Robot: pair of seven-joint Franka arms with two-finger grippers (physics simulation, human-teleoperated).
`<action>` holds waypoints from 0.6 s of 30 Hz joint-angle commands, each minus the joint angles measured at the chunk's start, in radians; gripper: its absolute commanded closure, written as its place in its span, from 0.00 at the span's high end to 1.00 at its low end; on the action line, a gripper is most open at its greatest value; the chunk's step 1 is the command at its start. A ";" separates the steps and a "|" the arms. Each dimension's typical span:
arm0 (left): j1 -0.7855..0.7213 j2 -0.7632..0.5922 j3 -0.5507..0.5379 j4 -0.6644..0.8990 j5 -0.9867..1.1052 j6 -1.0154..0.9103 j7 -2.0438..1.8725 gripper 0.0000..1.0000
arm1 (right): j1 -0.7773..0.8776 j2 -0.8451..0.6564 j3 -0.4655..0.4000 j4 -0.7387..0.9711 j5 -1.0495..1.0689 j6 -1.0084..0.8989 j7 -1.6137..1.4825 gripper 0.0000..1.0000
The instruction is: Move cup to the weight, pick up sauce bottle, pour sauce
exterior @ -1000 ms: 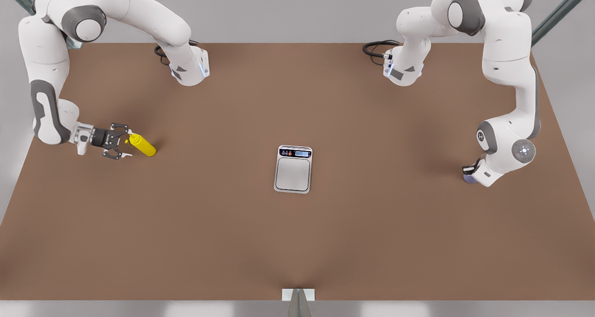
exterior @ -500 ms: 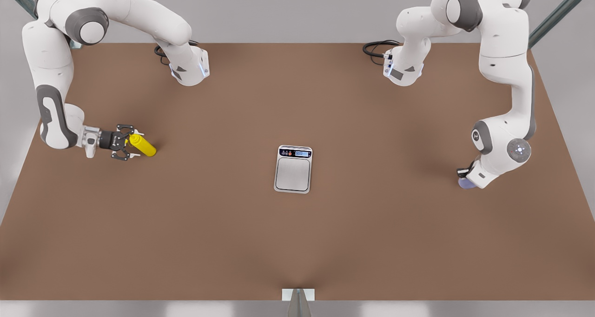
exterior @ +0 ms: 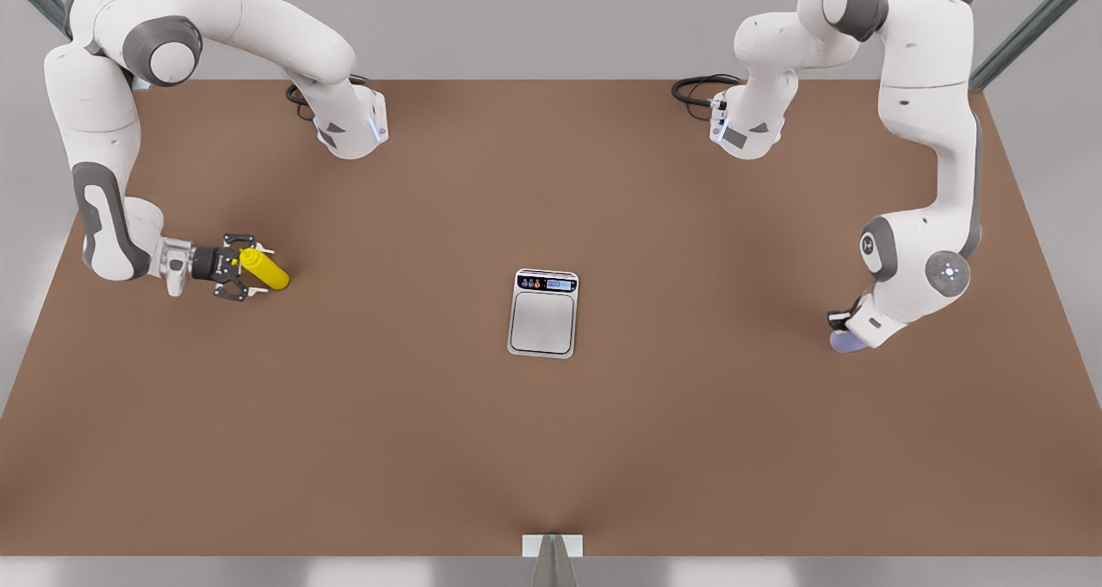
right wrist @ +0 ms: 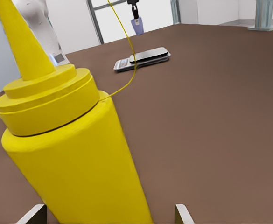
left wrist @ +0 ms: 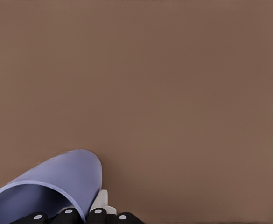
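Observation:
The yellow sauce bottle (exterior: 267, 272) stands upright on the brown table at the front view's left. My right gripper (exterior: 244, 268) is open, one finger on each side of the bottle's (right wrist: 75, 154) body, with gaps showing beside both fingertips (right wrist: 32, 215). The lavender cup (exterior: 842, 342) hangs tilted at the front view's right, with my left gripper (exterior: 845, 330) shut on its wall. In the left wrist view the cup (left wrist: 57, 182) is seen mouth-on beside a finger pad (left wrist: 100, 201). The silver-grey weight (exterior: 544, 313) lies mid-table with nothing on its plate.
Both arm bases (exterior: 349, 126) stand at the table's far edge, with black cables (exterior: 697, 88) beside them. A metal bracket (exterior: 552, 546) sits at the near edge. Bare table (exterior: 706, 329) separates the cup from the scale.
My right gripper has slid forward until its fingers straddle the bottle. My left arm has carried the cup toward the front view's left, nearer the scale.

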 commanded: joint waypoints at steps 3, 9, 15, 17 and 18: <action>-0.040 -0.006 -0.001 0.000 -0.082 -0.001 -0.063 0.21 | 0.001 0.006 0.005 0.000 0.008 0.000 0.000 1.00; -0.157 -0.022 -0.003 -0.001 -0.083 -0.003 -0.175 0.21 | 0.000 0.011 0.005 -0.003 0.008 -0.008 -0.008 1.00; -0.255 -0.012 -0.007 -0.003 -0.138 -0.001 -0.253 0.21 | 0.003 0.014 0.005 0.000 0.008 -0.018 -0.006 0.74; -0.303 -0.014 -0.007 -0.003 -0.158 -0.003 -0.305 0.21 | 0.003 0.014 0.005 0.000 0.008 -0.018 -0.006 0.67; -0.332 -0.014 -0.007 -0.003 -0.158 -0.003 -0.345 0.21 | 0.003 0.014 0.005 0.000 0.008 -0.018 -0.005 0.66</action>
